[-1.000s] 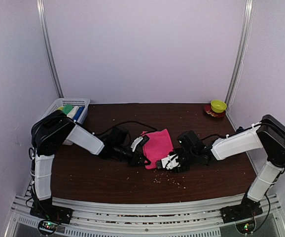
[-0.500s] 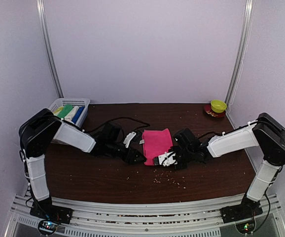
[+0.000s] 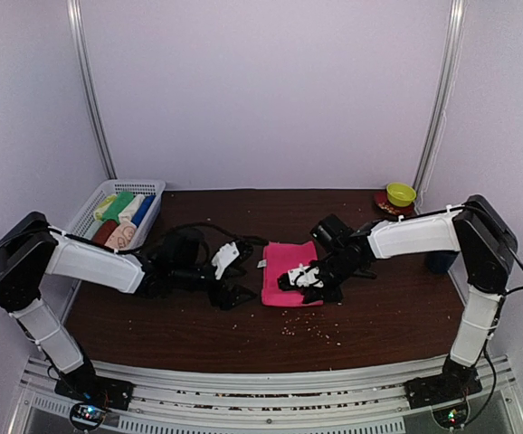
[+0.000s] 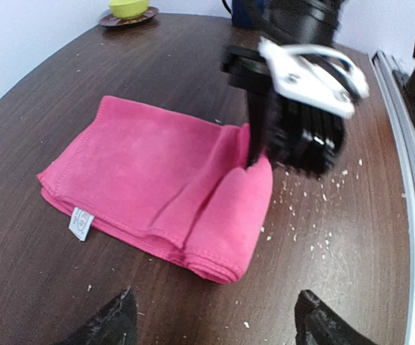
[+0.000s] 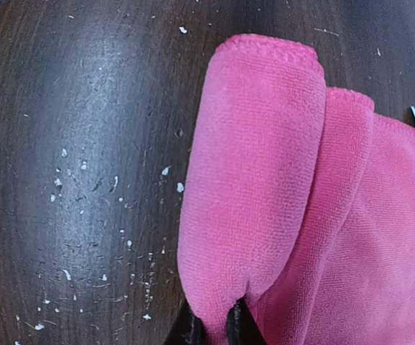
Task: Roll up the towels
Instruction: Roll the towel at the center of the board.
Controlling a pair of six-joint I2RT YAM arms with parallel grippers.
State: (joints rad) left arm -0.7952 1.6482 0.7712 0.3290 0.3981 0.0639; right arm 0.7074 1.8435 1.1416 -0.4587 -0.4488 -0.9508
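Note:
A hot pink towel lies flat at the table's middle, its near edge turned over into a first fold. My right gripper is shut on that folded edge at its right end, cloth pinched between the fingertips. The left wrist view shows it at the towel, with the right gripper biting the fold. My left gripper stands open just left of the towel, not touching it, its jaws wide apart. Other towels, green, blue, cream and brown, sit in the basket.
A white mesh basket stands at the back left. A yellow bowl on a red saucer sits at the back right. White crumbs are scattered in front of the towel. A dark cup stands behind the right arm.
My left gripper has opened, let go of the towel's left corner and drawn back left. The right gripper has shut on the near edge and carried it up over the towel.

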